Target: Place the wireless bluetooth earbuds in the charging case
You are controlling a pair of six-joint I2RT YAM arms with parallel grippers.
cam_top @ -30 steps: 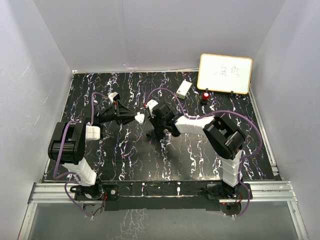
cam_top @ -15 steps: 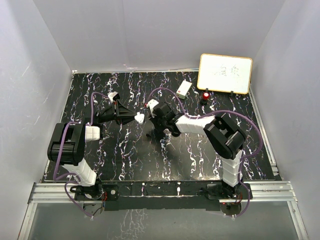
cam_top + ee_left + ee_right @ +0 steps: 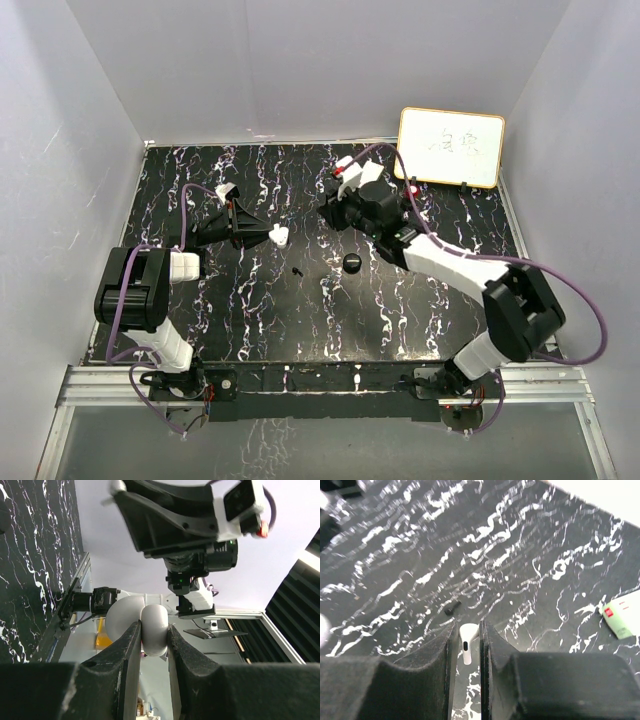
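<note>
1 left gripper [image 3: 154, 626] is pressed shut on 1 white round case [image 3: 155, 632]. On the table [image 3: 200, 300] lie 1 tiny black earbud [image 3: 298, 271] and, near it to the right, 1 black puck [image 3: 351, 262]. 1 right gripper [image 3: 468, 626] pinches 1 white earbud [image 3: 466, 647] above the table. The right wrist view shows that white earbud and 1 white box [image 3: 621, 618] with a red label. The overhead view shows the puck and 1 whiteboard [image 3: 450, 147].
</note>
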